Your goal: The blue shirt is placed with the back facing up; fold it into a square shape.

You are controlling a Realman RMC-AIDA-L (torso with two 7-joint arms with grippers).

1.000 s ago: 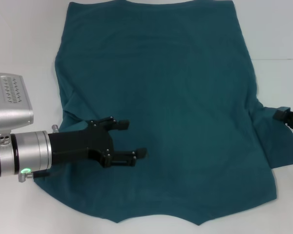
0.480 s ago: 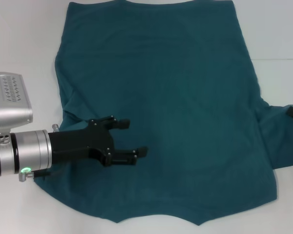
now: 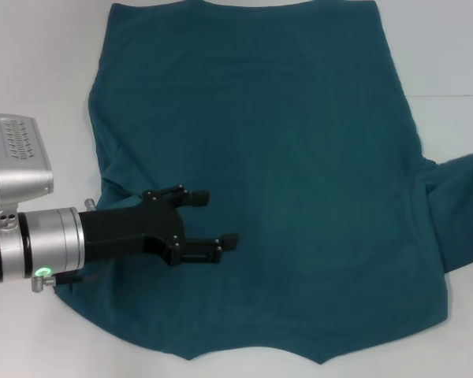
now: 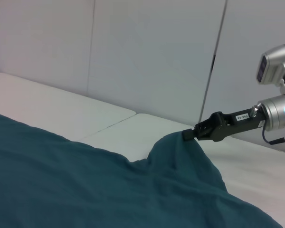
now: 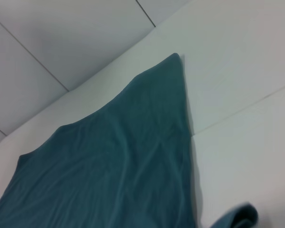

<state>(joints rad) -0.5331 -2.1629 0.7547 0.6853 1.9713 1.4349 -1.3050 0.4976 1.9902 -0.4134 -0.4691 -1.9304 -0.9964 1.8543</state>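
Barely started: blue shirt (image 3: 268, 157) lay unfolded; right gripper (image 4: 192, 134) pinched its 3 o'clock sleeve (left gripper (image 3: 209, 220) gaped, idle).

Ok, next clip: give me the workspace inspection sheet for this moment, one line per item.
Surface: plain white table, a seam line running across it.
Job's things: large dark teal-blue fabric T-shirt spread flat, plain side up; its right sleeve is lifted off the table.
Clutter: nothing seen.
Grippers: left gripper open, over the shirt's left side; right gripper shut on the raised sleeve.
Cables: thin black cable at the right wrist.
Surroundings: pale panelled wall.
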